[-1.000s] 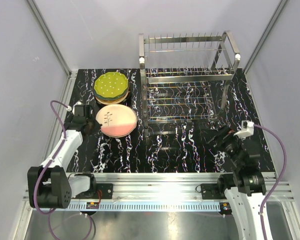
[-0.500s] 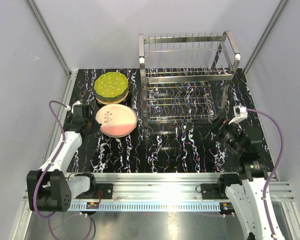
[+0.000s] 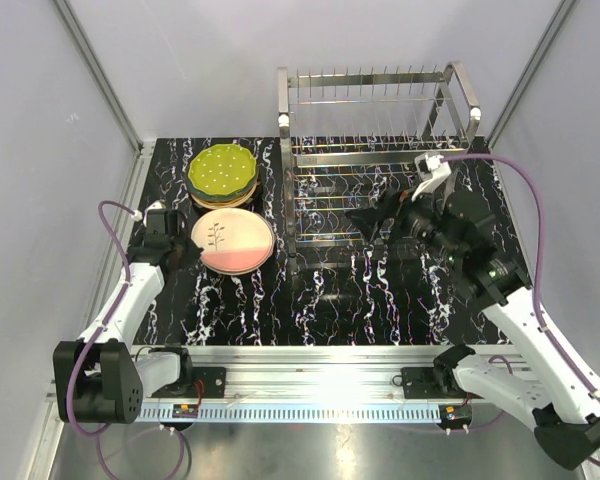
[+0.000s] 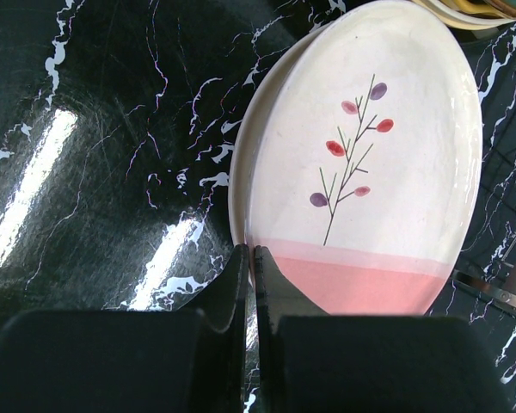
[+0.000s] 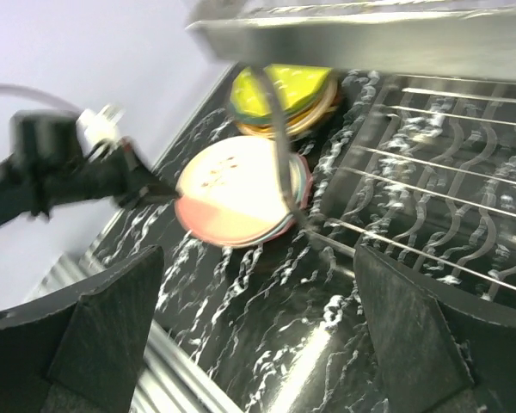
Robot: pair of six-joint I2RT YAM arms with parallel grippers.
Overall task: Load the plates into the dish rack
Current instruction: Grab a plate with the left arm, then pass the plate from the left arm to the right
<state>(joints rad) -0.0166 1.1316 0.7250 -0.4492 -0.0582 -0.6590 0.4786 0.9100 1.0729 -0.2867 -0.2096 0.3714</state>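
Note:
A pink and cream plate [image 3: 233, 241] with a twig drawing lies flat on the black marbled table, on top of another plate. My left gripper [image 3: 185, 250] is shut, its tips [image 4: 251, 258] at the plate's left rim [image 4: 241, 185]. Behind it is a stack of plates with a dotted green one [image 3: 222, 170] on top. The metal dish rack [image 3: 375, 160] stands at the back right with no plates in it. My right gripper [image 3: 368, 217] hovers open over the rack's lower front, holding nothing. In the right wrist view it [image 5: 254, 327] faces the pink and cream plate [image 5: 232, 202].
The rack's looped end handle [image 5: 271, 129] and lower wires [image 5: 430, 172] are close in front of the right wrist camera. Grey walls enclose the table on three sides. An aluminium rail [image 3: 310, 365] runs along the near edge.
The right arm rose from the near right and swung left and forward to the rack's front. Its gripper stayed open. The left gripper stayed shut at the plate's rim.

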